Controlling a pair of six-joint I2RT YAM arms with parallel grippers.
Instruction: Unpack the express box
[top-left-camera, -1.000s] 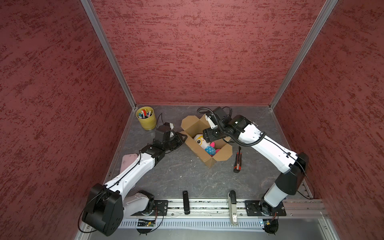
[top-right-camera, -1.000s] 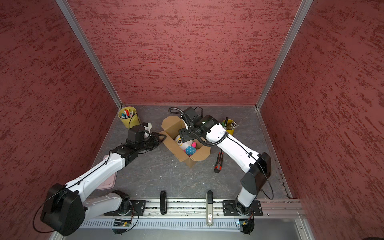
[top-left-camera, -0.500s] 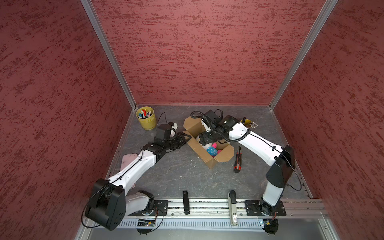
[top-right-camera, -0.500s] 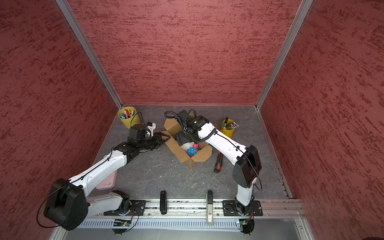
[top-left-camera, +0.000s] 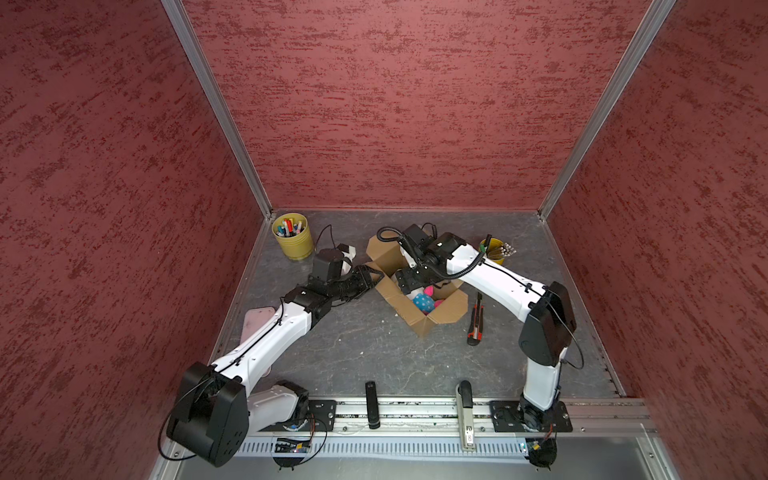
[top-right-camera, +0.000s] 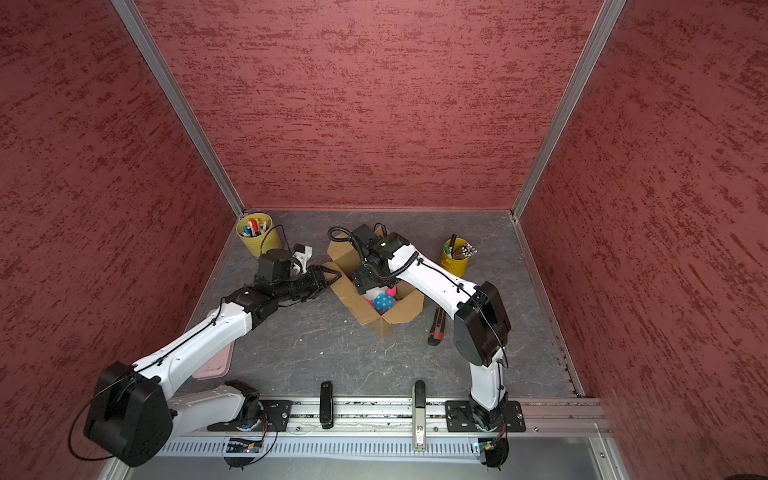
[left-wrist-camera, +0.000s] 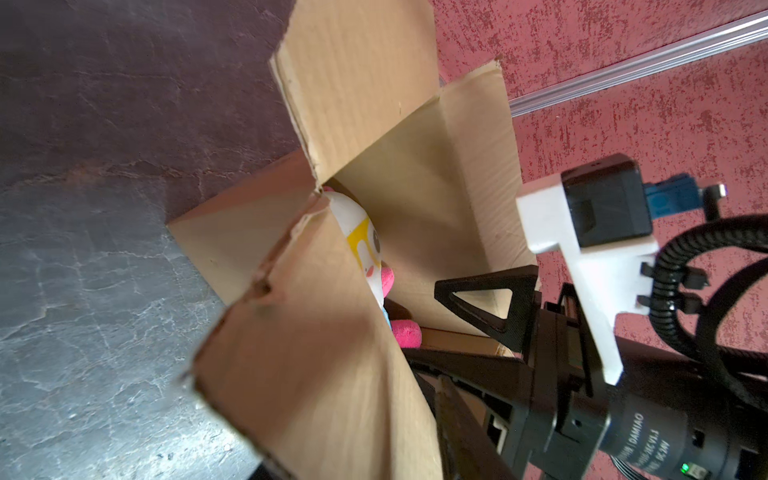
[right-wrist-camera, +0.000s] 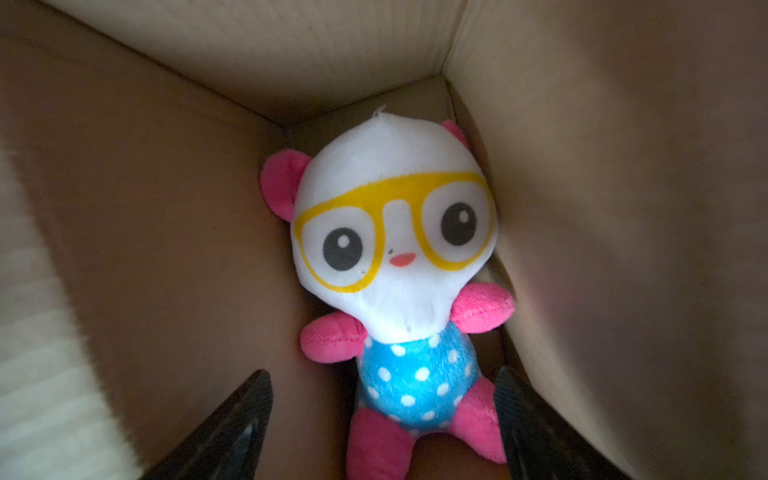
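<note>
Grey tabletop (top-left-camera: 374, 353) with express box (top-left-camera: 446, 309), marker cup (top-left-camera: 296, 245), pencil cup (top-right-camera: 455, 264), box cutter (top-left-camera: 475, 320), pink tray (top-right-camera: 216, 363)

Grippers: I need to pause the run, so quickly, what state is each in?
Left gripper: at a flap of the express box; grip cannot be told.
Right gripper: open, above the plush toy, holding nothing.

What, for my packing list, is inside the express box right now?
A plush toy lies inside the express box: white head, yellow glasses, pink limbs, blue dotted body. The right end effector is above it, open. Whatever lies beneath the toy is covered.
</note>
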